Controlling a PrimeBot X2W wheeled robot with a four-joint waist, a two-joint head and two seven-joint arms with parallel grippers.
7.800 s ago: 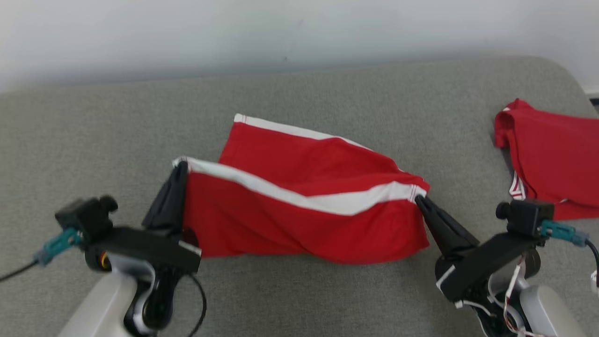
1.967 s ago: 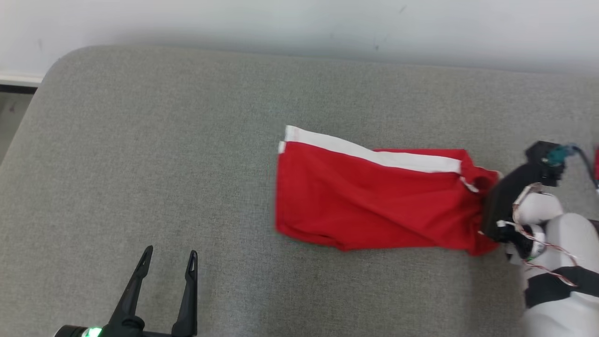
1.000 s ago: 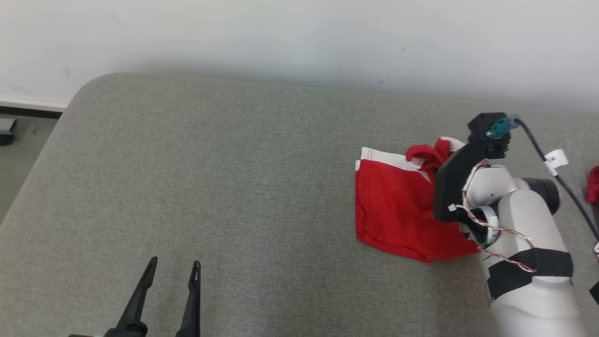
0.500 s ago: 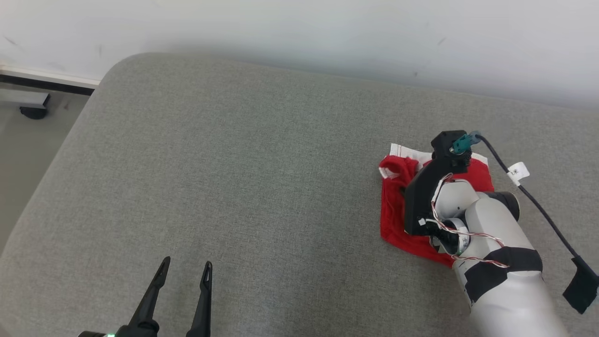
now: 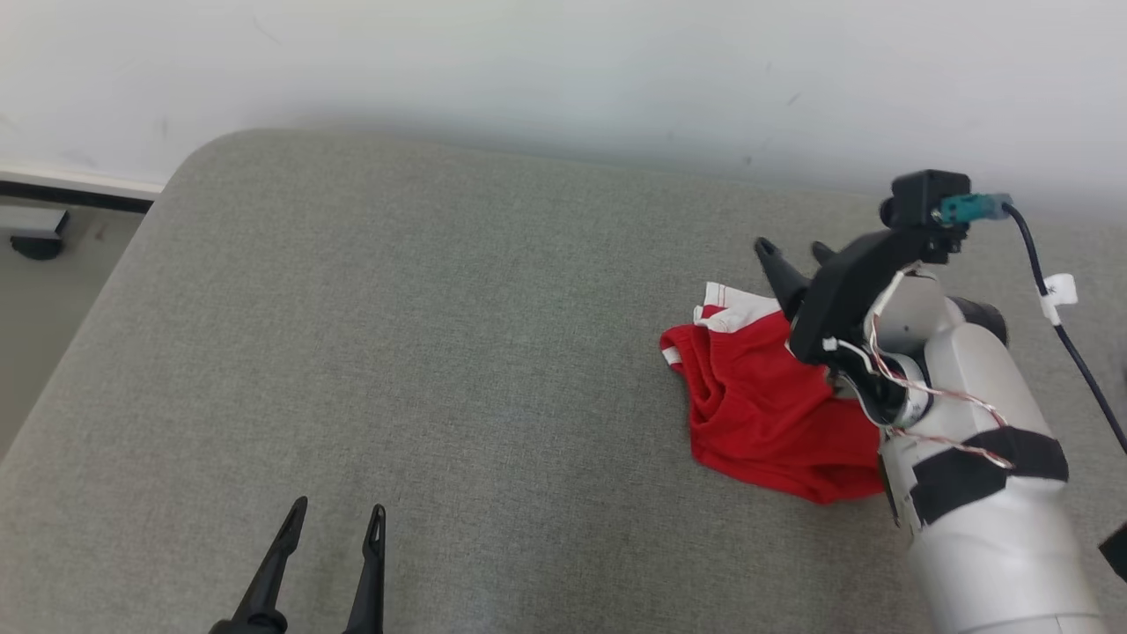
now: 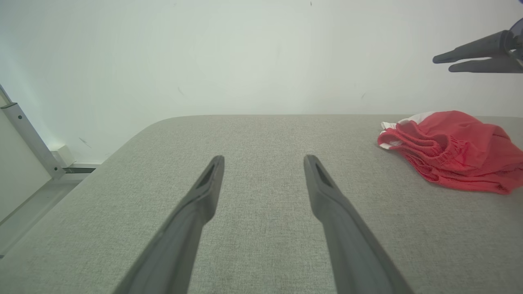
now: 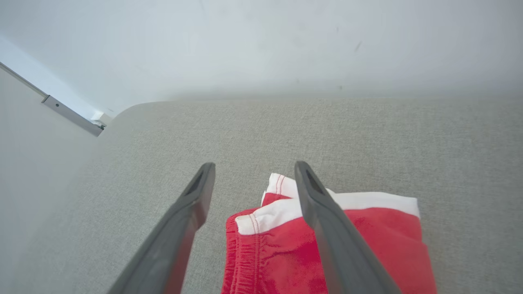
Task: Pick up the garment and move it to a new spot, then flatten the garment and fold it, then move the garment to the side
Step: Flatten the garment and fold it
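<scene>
The garment [image 5: 766, 414], red shorts with white trim, lies folded in a loose heap on the grey cushion [image 5: 440, 352] at the right. It also lies at the right of the left wrist view [image 6: 453, 147] and low in the right wrist view [image 7: 327, 241]. My right gripper [image 5: 792, 255] hangs open just above the garment's far edge, nothing between its fingers [image 7: 192, 204]. My left gripper [image 5: 335, 519] stands open and empty near the front left, well apart from the garment; its fingers [image 6: 204, 192] rise over bare cushion.
A white wall [image 5: 563, 70] runs behind the cushion. The cushion's rounded left corner [image 5: 185, 167] drops to the floor, where a dark caster [image 5: 35, 242] stands. The right gripper's fingers [image 6: 478, 53] cross the left wrist view's top right corner.
My right gripper has opened, let go of the garment and risen above it. The garment now lies bunched on the cushion. The head camera has shifted a little; the left gripper has opened too.
</scene>
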